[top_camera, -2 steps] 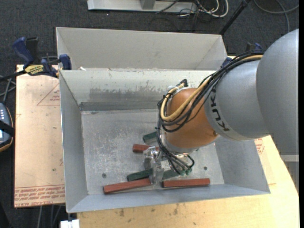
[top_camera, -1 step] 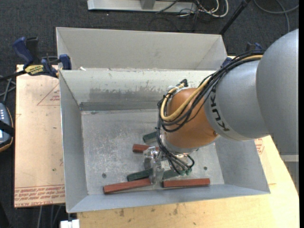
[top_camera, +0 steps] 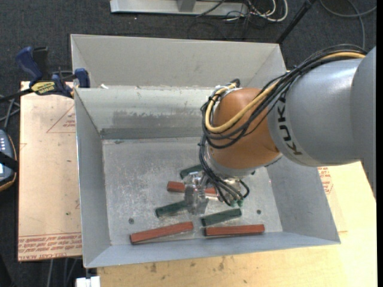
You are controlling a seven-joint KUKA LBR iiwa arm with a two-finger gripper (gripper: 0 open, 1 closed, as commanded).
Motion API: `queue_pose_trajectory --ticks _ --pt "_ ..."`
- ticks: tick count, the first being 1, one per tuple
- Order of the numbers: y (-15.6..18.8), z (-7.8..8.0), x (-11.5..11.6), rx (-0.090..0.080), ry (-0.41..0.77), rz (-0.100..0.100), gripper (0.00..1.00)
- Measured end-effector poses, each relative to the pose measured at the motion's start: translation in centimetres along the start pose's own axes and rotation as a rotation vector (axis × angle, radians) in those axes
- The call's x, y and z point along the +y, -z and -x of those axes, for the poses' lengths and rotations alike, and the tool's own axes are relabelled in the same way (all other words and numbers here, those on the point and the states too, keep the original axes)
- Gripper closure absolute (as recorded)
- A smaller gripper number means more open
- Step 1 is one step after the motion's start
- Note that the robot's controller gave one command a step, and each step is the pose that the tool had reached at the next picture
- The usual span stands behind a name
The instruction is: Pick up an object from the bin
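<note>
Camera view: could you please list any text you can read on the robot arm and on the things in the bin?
"KUKA": dark letters on the grey arm link, beside the orange cover.
Red-brown bars and dark green bars in the bin: no text can be made out on them.

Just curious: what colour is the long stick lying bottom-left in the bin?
The stick is reddish-brown; camera view.

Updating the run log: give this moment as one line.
pincer: low over bin floor | nearest: dark green stick, short red-brown stick
</note>
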State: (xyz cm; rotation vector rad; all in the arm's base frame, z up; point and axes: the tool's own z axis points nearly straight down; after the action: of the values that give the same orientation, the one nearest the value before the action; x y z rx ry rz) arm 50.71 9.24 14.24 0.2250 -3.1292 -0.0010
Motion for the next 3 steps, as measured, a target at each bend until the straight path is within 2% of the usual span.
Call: queue_pose_trajectory --ticks 1,2,3 --pt "4.1 0.2 -0.2 -0.005 0.006 0.0 0.0" --pt "3.0 0.1 -0.5 -0.004 0.01 0.0 0.0" --pt "-6.2 0.1 -0.6 -0.004 -0.056 0.001 1.0"
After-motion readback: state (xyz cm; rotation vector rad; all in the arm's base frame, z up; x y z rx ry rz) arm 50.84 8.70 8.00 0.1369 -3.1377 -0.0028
